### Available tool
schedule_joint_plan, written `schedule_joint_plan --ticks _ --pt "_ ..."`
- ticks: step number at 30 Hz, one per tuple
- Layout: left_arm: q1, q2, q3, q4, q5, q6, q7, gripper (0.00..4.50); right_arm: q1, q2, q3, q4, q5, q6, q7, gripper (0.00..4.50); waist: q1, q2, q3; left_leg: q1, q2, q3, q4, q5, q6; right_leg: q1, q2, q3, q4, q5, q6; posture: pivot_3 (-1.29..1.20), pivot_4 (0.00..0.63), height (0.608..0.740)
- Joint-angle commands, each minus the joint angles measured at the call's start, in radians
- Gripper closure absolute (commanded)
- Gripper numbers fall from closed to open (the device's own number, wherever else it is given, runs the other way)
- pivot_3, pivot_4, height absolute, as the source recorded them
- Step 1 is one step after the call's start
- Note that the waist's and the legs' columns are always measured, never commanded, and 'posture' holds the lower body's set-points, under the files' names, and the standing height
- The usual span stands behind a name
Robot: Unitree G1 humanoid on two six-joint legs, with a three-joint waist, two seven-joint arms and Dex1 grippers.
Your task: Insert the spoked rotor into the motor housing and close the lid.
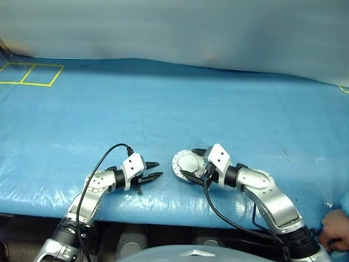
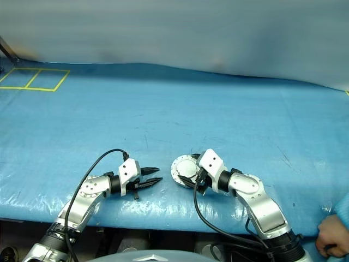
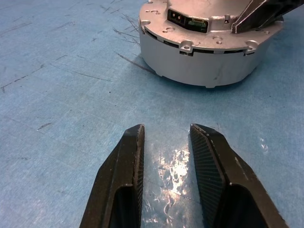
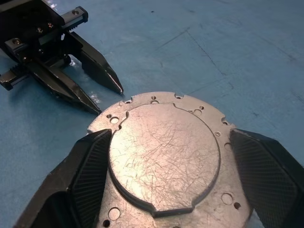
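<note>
R hand [image 4: 161,180] straddles scratched silver lid [image 4: 164,156], toothed rim.

A table is covered by a scuffed blue sheet [image 1: 180,103]; yellow tape squares [image 1: 30,75] are marked at its far-left corner.

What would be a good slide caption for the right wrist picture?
Right hand open astride the flat grey metal lid on blue sheeting, with the empty left hand alongside.

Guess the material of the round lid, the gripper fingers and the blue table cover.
Lid: bare metal, probably aluminium; silvery, dull sheen, fine scratches.
Left gripper's fingers: black, matte, ribbed inner pads; plastic or rubber, can't tell which.
Table cover: blue plastic sheet; glossy, wrinkled, scuffed.
</note>
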Motion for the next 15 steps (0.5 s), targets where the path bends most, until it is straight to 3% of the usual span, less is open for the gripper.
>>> schedule_joint_plan --ticks 1,2,15 --pt "-0.001 -0.001 0.004 -0.025 0.0 -0.004 0.006 2.9 0.004 -0.002 -0.007 0.008 -0.002 -0.001 -0.001 1.24 0.0 0.0 0.0 0.0 0.0 0.0 0.0 0.0 0.0 0.0 0.0 0.0 0.0 0.0 0.0 0.0 0.15 0.74" --pt "-0.001 -0.001 0.004 -0.025 0.0 -0.004 0.006 2.9 0.004 -0.003 -0.008 0.008 -0.002 -0.001 -0.001 1.47 0.0 0.0 0.0 0.0 0.0 0.0 0.0 0.0 0.0 0.0 0.0 0.0 0.0 0.0 0.0 0.0 0.15 0.74" --pt "0.001 -0.005 0.0 -0.022 -0.001 -0.003 0.009 2.9 -0.048 -0.011 -0.046 -0.012 0.047 0.021 0.021 1.47 0.001 0.0 0.0 0.0 0.0 0.0 0.001 0.0 0.0 0.0 0.0 0.0 0.0 0.0 0.0 0.0 0.15 0.74"
